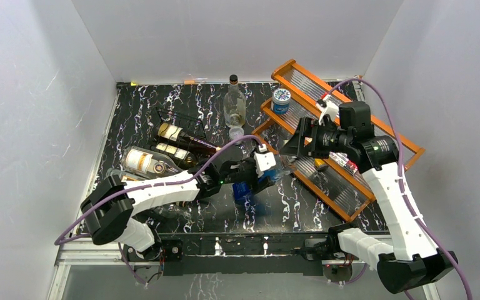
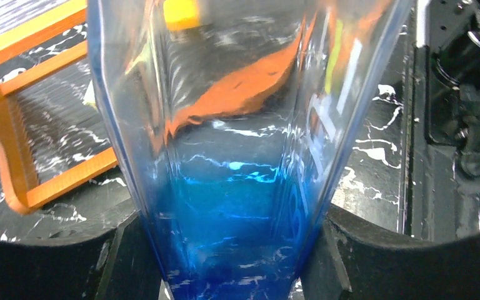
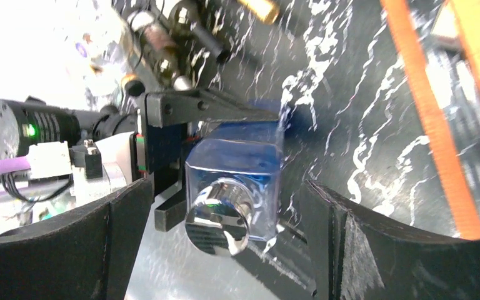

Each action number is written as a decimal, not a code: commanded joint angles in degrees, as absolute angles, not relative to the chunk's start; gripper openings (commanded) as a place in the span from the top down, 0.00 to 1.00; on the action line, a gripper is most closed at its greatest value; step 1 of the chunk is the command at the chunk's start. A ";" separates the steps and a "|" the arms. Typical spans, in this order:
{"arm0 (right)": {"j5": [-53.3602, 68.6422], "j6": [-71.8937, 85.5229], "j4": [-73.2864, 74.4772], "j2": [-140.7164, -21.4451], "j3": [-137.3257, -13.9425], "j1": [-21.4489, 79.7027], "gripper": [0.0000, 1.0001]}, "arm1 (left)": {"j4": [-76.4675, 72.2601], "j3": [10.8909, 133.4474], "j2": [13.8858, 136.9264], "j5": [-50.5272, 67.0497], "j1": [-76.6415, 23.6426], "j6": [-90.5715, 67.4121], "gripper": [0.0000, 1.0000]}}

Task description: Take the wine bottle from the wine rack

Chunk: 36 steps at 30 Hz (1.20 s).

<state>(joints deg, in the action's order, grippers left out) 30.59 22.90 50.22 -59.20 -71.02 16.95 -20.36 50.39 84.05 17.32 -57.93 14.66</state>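
Left gripper (image 1: 253,180): clamped across the body of the blue bottle (image 1: 245,190). Its fingers (image 2: 69,262) press the two flat sides.
Blue bottle: off to the right of the wine rack (image 1: 181,120), clear of its wires. It lies sideways, with the silver cap (image 3: 219,215) pointing away from the rack.
Why held so: my guess is that this is the bottle lifted off the rack, turned cap-first toward the other arm for a handover or second grip.
Right gripper (image 1: 292,145): spread wide, holding nothing. It sits farther from the rack than the bottle, faces the cap and is not touching it.
On the rack: dark bottles (image 1: 184,139) lying side by side.
Beyond the right gripper, seen from the rack: orange shelf (image 1: 349,217), probably no part of this job.
Height: the bottle hangs well above the table (image 1: 287,212).
Rack outline: thin wire mostly lost against the dark marbling.
Left wrist view: filled with blue glass, and any lettering is unreadable.
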 commanded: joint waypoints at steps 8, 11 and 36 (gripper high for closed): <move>20.90 25.84 40.66 -55.68 -74.31 16.78 0.02 | -31.55 48.84 78.66 1.31 -58.01 3.05 1.00; 19.84 27.41 35.86 -51.91 -72.19 16.80 0.02 | -30.81 49.02 78.66 0.58 -58.01 1.82 1.00; 16.19 27.16 29.46 -63.55 -64.79 32.13 0.02 | -27.37 50.10 78.66 2.68 -58.02 -0.84 1.00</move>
<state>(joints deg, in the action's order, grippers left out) 20.08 28.45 33.28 -62.76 -65.78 27.97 -22.65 48.25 82.39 0.58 -57.76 -0.54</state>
